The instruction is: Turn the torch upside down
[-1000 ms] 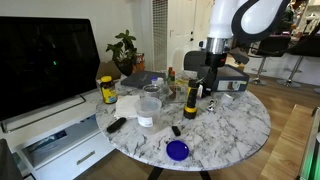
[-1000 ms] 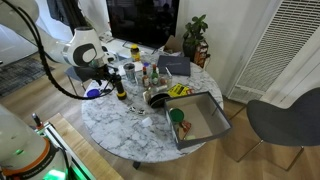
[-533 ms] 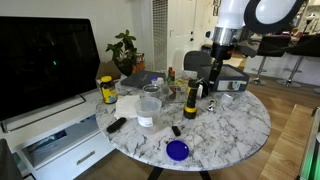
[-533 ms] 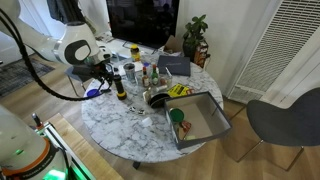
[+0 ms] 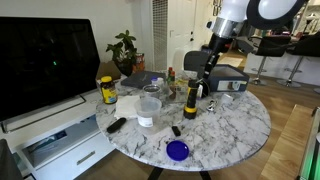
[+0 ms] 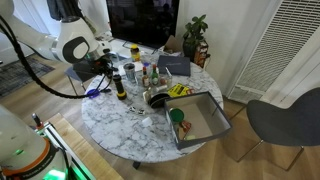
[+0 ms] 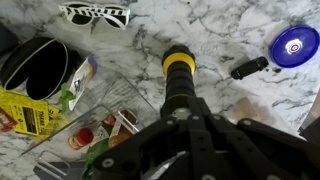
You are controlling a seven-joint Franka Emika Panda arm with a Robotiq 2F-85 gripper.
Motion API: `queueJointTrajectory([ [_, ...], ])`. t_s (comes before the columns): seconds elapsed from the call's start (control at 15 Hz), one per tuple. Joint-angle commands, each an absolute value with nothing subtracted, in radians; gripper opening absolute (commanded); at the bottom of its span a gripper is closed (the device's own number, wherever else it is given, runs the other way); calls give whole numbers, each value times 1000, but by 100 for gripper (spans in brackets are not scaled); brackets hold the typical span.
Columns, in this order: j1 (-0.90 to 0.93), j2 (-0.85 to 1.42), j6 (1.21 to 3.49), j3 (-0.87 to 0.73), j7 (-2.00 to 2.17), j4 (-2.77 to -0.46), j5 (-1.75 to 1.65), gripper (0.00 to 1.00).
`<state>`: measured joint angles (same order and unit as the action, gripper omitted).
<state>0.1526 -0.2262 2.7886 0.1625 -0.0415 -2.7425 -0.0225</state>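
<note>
The torch (image 5: 190, 101) is stood upright near the bench's middle. The gripper (image 5: 206, 68) is held above it, empty and shut. 1 firm mid-body grasp is advised before rotation.

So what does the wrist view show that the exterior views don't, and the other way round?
Only the wrist view: the torch from straight above, and white-framed sunglasses clear enough to name. Only the exterior views: the television, potted plant, yellow-lidded jar and grey tray. Shared: the torch standing upright, blue disc, marble table.
</note>
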Motion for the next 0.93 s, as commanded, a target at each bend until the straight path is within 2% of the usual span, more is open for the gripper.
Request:
queueJointTrajectory([
  [0.0,148,-221,2849,151,-28,-2760,-28,0],
  [0.4,152,-208,2861,149,-19,-2751,-19,0],
  [0.87,86,-232,2783,205,183,-2752,-107,0],
])
